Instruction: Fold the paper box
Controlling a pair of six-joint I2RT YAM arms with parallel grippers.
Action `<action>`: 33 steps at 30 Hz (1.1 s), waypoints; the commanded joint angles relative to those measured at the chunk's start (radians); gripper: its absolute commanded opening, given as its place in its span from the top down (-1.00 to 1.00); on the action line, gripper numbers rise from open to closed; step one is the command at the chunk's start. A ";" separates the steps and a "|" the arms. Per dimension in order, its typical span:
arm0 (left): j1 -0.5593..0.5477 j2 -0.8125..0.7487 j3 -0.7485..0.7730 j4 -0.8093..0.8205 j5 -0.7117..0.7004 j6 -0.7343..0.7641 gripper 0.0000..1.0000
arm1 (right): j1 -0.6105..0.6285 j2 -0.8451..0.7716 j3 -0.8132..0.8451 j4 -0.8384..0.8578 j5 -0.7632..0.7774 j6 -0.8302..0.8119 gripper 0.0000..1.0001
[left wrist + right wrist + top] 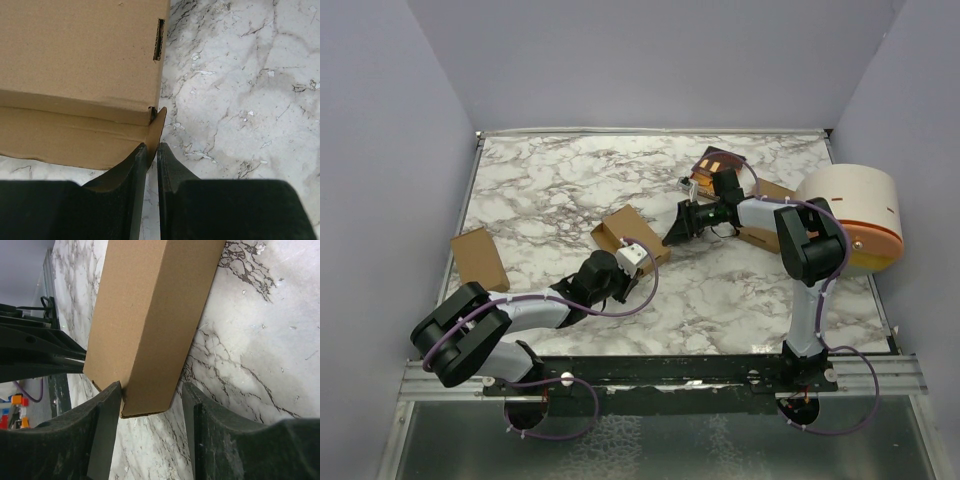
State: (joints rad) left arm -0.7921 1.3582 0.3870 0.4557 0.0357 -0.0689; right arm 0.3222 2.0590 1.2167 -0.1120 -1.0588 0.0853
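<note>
Your left gripper (152,147) has its black fingers almost together at a flap corner of the plain tan cardboard paper box (80,60). You cannot tell if they pinch it. The box lies mid-table, cut off in both wrist views. Your right gripper (151,386) has its fingers apart around the box's right-hand corner, one touching.

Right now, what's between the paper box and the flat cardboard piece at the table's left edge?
Only bare marble table, seen in the top view, between the paper box and the flat cardboard piece.
</note>
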 commanded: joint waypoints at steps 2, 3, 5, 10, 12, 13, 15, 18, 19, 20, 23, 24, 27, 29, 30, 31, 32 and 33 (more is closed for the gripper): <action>-0.002 0.003 0.017 0.023 -0.022 -0.006 0.67 | 0.003 0.019 -0.007 -0.001 0.056 -0.007 0.06; -0.002 0.002 0.016 0.023 -0.021 -0.006 0.67 | 0.003 0.020 -0.005 -0.004 0.062 -0.009 0.08; -0.003 0.002 0.015 0.024 -0.021 -0.006 0.67 | 0.003 0.022 -0.005 -0.007 0.068 -0.012 0.09; -0.002 -0.001 0.009 0.026 -0.026 -0.009 0.67 | 0.003 0.026 -0.004 -0.014 0.084 -0.016 0.10; -0.002 -0.005 0.007 0.026 -0.027 -0.011 0.67 | 0.003 0.027 -0.003 -0.015 0.085 -0.016 0.10; -0.003 -0.005 0.006 0.028 -0.030 -0.014 0.67 | 0.003 0.027 -0.003 -0.015 0.086 -0.015 0.10; -0.002 -0.009 0.002 0.029 -0.031 -0.018 0.67 | 0.003 0.028 -0.005 -0.016 0.088 -0.016 0.10; -0.002 -0.017 -0.007 0.036 -0.036 -0.024 0.67 | 0.003 0.029 -0.003 -0.017 0.092 -0.015 0.10; -0.001 -0.020 -0.011 0.039 -0.037 -0.025 0.67 | 0.003 0.029 -0.003 -0.017 0.094 -0.016 0.10; -0.002 -0.021 -0.014 0.042 -0.036 -0.027 0.67 | 0.003 0.029 -0.002 -0.018 0.094 -0.016 0.10; -0.001 -0.027 -0.022 0.049 -0.038 -0.029 0.67 | 0.003 0.029 -0.003 -0.018 0.097 -0.016 0.11; -0.001 -0.027 -0.023 0.050 -0.037 -0.029 0.67 | 0.003 0.029 -0.002 -0.018 0.097 -0.016 0.11; -0.001 -0.027 -0.027 0.054 -0.036 -0.032 0.67 | 0.003 0.029 -0.002 -0.020 0.098 -0.016 0.11; -0.001 -0.027 -0.032 0.059 -0.037 -0.035 0.67 | 0.003 0.029 -0.003 -0.020 0.099 -0.016 0.11; -0.002 -0.028 -0.035 0.063 -0.038 -0.035 0.67 | 0.003 0.030 -0.003 -0.020 0.098 -0.016 0.11; -0.001 -0.031 -0.038 0.067 -0.041 -0.038 0.67 | 0.003 0.029 -0.002 -0.020 0.097 -0.016 0.11; -0.002 -0.033 -0.042 0.071 -0.044 -0.041 0.67 | 0.002 0.029 -0.002 -0.020 0.096 -0.016 0.11; -0.001 -0.036 -0.047 0.075 -0.046 -0.043 0.68 | 0.003 0.029 -0.003 -0.020 0.095 -0.015 0.11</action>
State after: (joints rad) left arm -0.7921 1.3502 0.3622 0.4900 0.0177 -0.0959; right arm 0.3222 2.0590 1.2167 -0.1131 -1.0477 0.0925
